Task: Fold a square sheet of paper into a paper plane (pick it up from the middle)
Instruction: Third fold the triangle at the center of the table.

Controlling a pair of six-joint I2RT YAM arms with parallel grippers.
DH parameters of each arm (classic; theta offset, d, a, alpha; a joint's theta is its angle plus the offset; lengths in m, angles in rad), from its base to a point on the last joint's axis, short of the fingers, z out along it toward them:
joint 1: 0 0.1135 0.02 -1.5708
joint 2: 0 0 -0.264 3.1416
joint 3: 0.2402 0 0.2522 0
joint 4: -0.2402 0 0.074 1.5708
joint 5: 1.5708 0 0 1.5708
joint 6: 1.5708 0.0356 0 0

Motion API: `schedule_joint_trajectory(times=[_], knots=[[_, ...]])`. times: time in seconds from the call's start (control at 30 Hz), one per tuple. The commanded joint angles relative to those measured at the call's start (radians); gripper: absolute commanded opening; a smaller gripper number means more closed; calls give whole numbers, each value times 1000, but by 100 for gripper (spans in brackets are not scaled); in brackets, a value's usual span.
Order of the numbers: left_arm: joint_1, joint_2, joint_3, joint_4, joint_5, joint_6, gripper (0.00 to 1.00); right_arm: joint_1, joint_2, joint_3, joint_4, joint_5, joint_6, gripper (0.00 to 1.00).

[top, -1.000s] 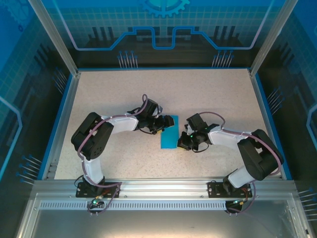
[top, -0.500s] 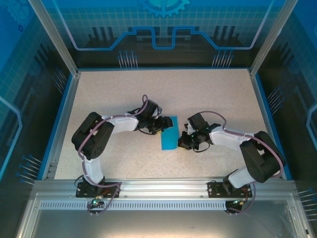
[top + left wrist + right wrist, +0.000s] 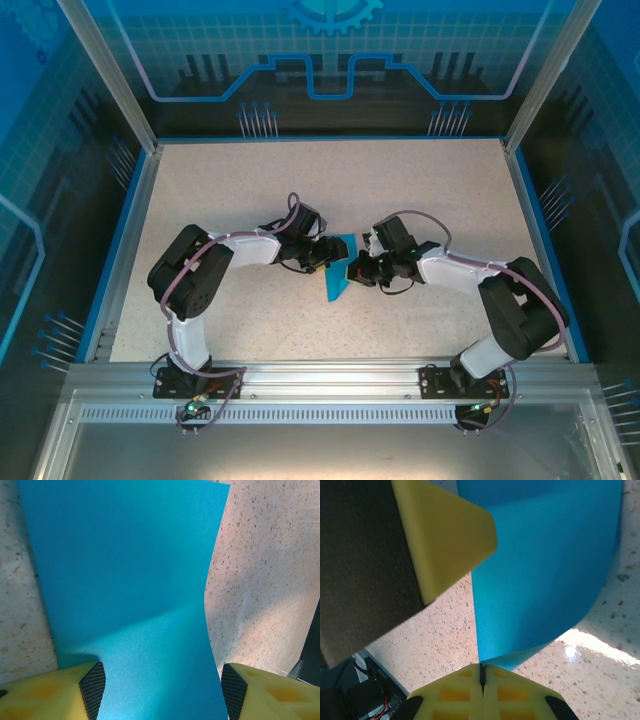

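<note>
The square sheet of paper (image 3: 336, 276) is bright blue and stands partly lifted and curled at the table's middle, between both grippers. My right gripper (image 3: 359, 270) is shut on its edge; in the right wrist view the sheet (image 3: 545, 565) rises in a curve from the closed yellow jaws (image 3: 481, 670). My left gripper (image 3: 327, 256) is open on the sheet's other side. In the left wrist view the blue sheet (image 3: 125, 580) runs between its spread fingers (image 3: 93, 690), which stand about as far apart as the paper is wide. One left finger (image 3: 445, 535) hangs over the paper in the right wrist view.
The speckled beige table (image 3: 400, 190) is bordered by a blue rim and clear enclosure walls. Both arm bases sit on the aluminium rail (image 3: 330, 385) at the near edge. Open tabletop lies behind and to both sides of the paper.
My right gripper has moved left and away from the rail with the paper's edge, lifting and curling it, so the sheet looks narrower from above. The left jaws narrowed slightly.
</note>
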Motion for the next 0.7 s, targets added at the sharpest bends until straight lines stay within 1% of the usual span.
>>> schedule_joint_trajectory(times=[0.0,0.17,0.4,0.47,0.57,0.67], knots=[[6,-20,20,-38,3,27,69,11,31,28,24,-13,11,0],[5,-55,56,-46,-9,45,71,15,52,40,-22,15,7,0],[13,-33,110,-125,-101,90,71,16,66,55,-88,43,-4,0],[20,-21,115,-133,-112,95,72,16,69,56,-96,45,-7,0],[22,5,127,-137,-109,97,70,17,69,54,-77,36,-5,0],[21,32,131,-149,-112,90,66,16,67,43,-16,7,2,0]])
